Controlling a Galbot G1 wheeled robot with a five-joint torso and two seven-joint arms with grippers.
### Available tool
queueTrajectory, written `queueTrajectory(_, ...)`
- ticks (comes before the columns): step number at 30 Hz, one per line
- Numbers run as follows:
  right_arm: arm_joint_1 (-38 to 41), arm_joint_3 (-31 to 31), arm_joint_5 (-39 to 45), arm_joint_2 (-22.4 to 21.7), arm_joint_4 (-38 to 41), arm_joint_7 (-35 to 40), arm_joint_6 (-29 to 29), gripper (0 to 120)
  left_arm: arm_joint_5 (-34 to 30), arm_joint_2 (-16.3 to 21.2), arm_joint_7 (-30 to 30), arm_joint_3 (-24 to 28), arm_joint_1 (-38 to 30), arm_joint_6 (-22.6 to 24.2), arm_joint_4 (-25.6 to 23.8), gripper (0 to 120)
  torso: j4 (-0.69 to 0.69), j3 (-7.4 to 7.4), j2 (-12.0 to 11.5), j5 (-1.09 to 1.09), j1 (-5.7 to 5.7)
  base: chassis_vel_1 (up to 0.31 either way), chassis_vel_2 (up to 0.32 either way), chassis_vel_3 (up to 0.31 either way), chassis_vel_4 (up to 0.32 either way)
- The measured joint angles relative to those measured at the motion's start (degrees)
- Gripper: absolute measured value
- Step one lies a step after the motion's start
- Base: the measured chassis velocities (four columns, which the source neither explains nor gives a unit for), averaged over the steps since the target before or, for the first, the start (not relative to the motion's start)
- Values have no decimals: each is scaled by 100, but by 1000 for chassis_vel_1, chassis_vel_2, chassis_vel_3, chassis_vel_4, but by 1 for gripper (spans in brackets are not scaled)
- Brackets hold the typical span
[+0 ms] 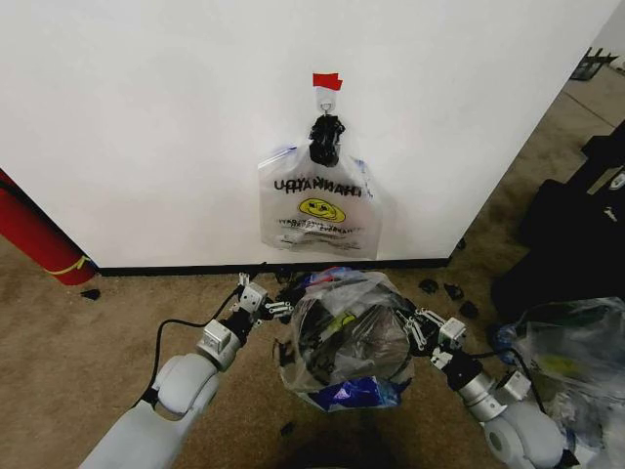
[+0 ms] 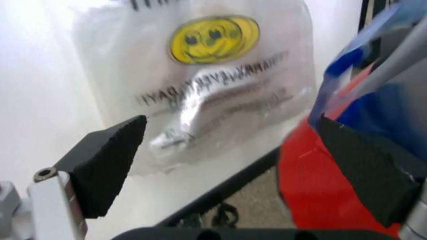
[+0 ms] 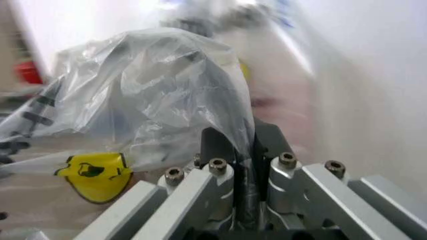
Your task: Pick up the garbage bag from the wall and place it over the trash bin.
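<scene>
- Head view: the garbage bag [image 1: 342, 337] is draped over the trash bin [image 1: 391, 376] on the carpet, just below the wall [image 1: 146, 117]. A flat bundle of like bags [image 1: 317, 210] hangs from a black clip [image 1: 325, 139]. The left gripper [image 1: 276, 311] is at the bag's left edge; the right gripper [image 1: 418, 330] is at its right edge.
- Left wrist view: the left gripper's [image 2: 233, 165] black pads are spread wide and hold nothing.
- Right wrist view: the right gripper [image 3: 243, 175] is pressed together, pinching the garbage bag's [image 3: 153, 95] thin plastic. To do this well, I think it should pull the edge down gently so the bag does not rip.
</scene>
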Motion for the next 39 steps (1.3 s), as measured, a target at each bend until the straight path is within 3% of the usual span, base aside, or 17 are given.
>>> queueTrajectory(1,0,0,0,0,0,0,0,1,0,0,0,0,0,0,0,100,0,0,0,0,0,0,0,0,0)
queueTrajectory(5,-10,-346,282,144,119,1460,-534,1,161,64,-22,-380,243,-188,-80,100,1,0,0,-1,0,0,0,0,0)
queueTrajectory(8,-3,-452,439,200,170,1833,-711,1,330,40,-251,-478,309,-246,-112,100,0,0,0,0,0,0,0,0,0)
queueTrajectory(11,41,-611,590,298,239,2389,-984,1,25,83,-385,-474,607,-259,-757,100,0,0,0,0,0,0,0,0,0)
queueTrajectory(13,69,-658,583,337,252,2552,-1058,1,-289,170,13,-379,856,-342,-1208,100,0,0,0,1,0,0,0,0,0)
queueTrajectory(14,69,-658,583,337,252,2552,-1058,1,-289,170,13,-379,856,-342,-1208,100,0,0,0,1,0,0,0,0,0)
queueTrajectory(17,96,-686,475,368,298,2645,-1137,1,-217,294,1252,-236,1225,-692,-1519,100,1,-1,0,2,-1,0,0,0,0)
queueTrajectory(20,90,-645,347,302,383,2645,-1142,1,265,335,2473,-278,1284,-1226,-1194,100,1,0,1,-1,-1,0,0,0,0)
queueTrajectory(26,-74,-544,192,168,551,2595,-1114,1,842,330,3058,-267,1196,-1565,-909,100,0,0,1,0,-1,0,0,0,0)
queueTrajectory(30,-172,-525,110,169,657,2574,-1095,1,1207,253,3147,-182,1138,-1622,-861,100,0,0,1,0,-1,0,0,0,0)
queueTrajectory(36,-290,-566,-34,230,814,2566,-1095,1,1674,82,2792,-3,1137,-1741,-765,100,0,0,1,0,-1,0,0,0,0)
queueTrajectory(39,-301,-580,-88,242,835,2565,-1099,1,1678,71,2755,8,1169,-1798,-757,90,0,0,1,0,0,0,0,0,0)
